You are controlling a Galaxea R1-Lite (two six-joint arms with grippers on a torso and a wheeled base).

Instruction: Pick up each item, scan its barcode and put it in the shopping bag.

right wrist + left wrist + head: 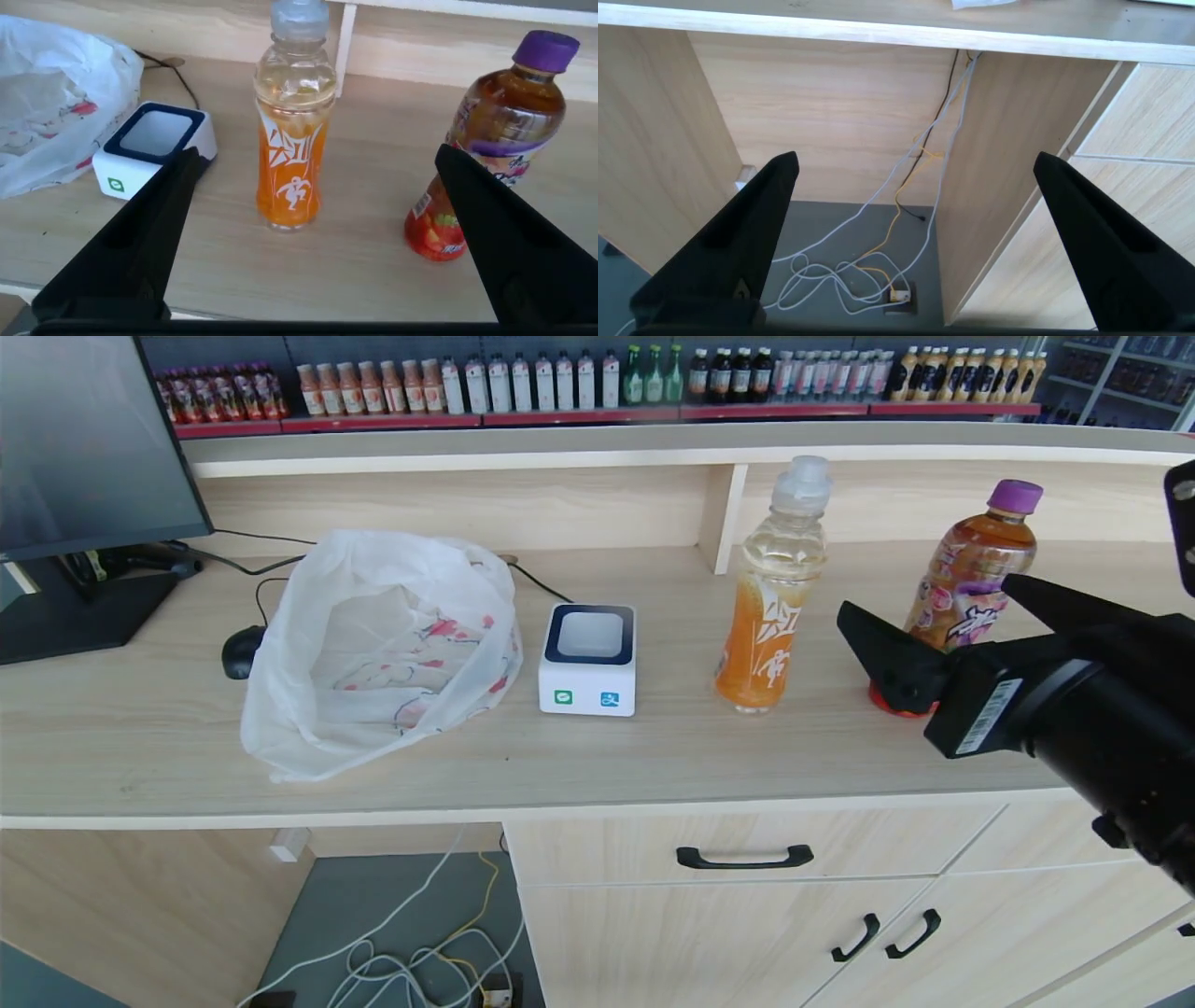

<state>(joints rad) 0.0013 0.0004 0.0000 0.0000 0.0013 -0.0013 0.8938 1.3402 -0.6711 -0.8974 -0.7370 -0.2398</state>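
Lining up the right gripper on the orange drink bottle: fingers spread wide, bottle upright just ahead of them, untouched. Best to centre the gap on the bottle, then close on the label's middle below the shoulder and lift straight up. The purple-capped tea bottle stands near on the right (easy to clip with the near finger). The scanner box sits between the orange bottle and the slumped shopping bag. There is open counter in front, with the edge close. The left gripper is held in front of the counter, fingers apart, empty.
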